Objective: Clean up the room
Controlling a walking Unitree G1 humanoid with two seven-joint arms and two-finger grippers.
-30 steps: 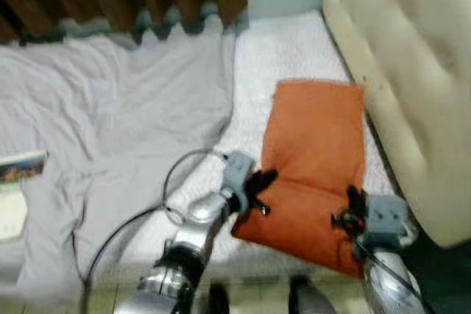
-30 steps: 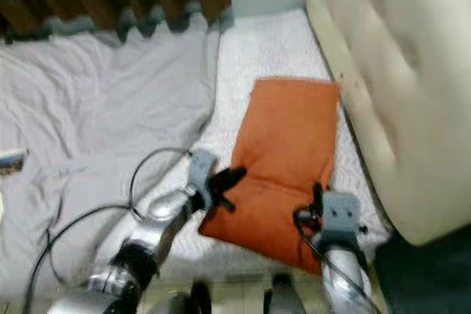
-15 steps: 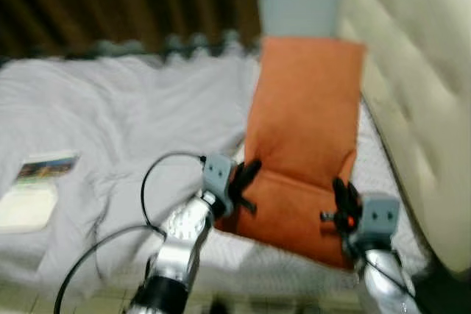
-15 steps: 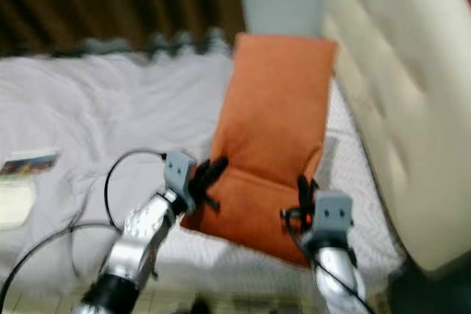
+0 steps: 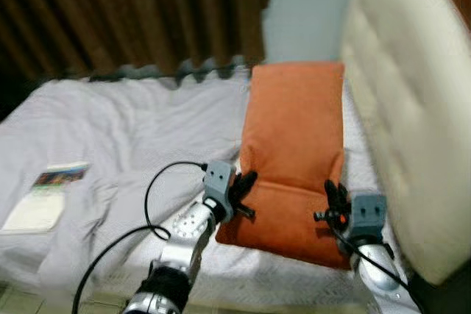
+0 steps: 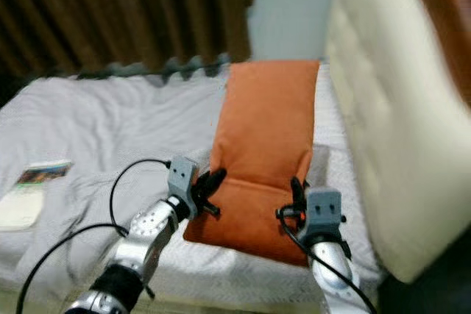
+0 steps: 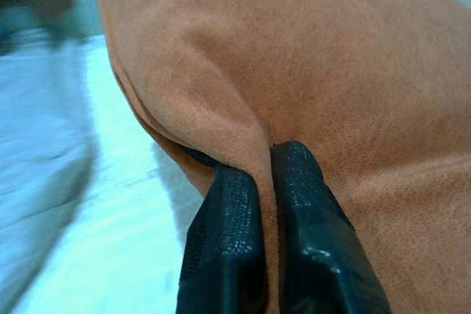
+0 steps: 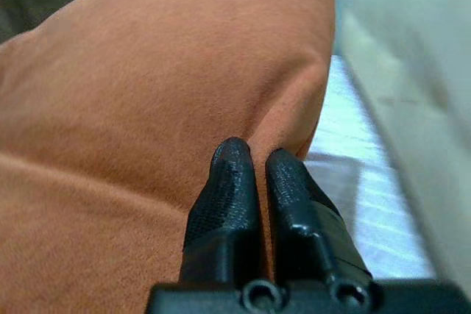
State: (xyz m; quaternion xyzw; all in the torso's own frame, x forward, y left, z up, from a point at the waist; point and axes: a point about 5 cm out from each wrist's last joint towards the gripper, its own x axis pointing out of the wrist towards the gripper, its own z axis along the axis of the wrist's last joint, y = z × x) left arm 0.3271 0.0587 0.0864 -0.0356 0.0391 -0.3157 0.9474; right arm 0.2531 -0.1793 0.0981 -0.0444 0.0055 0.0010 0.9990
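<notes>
We find the orange pillow [image 5: 294, 148] held by both grippers at once. The left gripper [image 5: 243, 195] pinches a fold of the cover at the pillow's near left edge; in the left wrist view its two black fingers [image 7: 228, 233] are closed with only the fabric between them. The right gripper [image 5: 335, 207] is clamped in the same way on the near right edge, its fingers [image 8: 229, 182] pressed together on the cloth.

The pillow's long axis runs from 6 o'clock, where the grippers hold it, to 12 o'clock. Its near part is held above the white bed [image 5: 221, 119]; its far part stands up, close beside the cream headboard [image 5: 408, 130] at 3 o'clock. Neither arm is nearer: each holds its own side, so we judge the coming move to depend on both moving together toward the headboard.

Against the frame one second ago, the pillow then lay flat on the bed; its far end is now raised. The head camera has also tilted up, showing more of the brown curtain [image 5: 132, 12]. A booklet [image 5: 44, 196] lies at 9 o'clock on the grey cover.
</notes>
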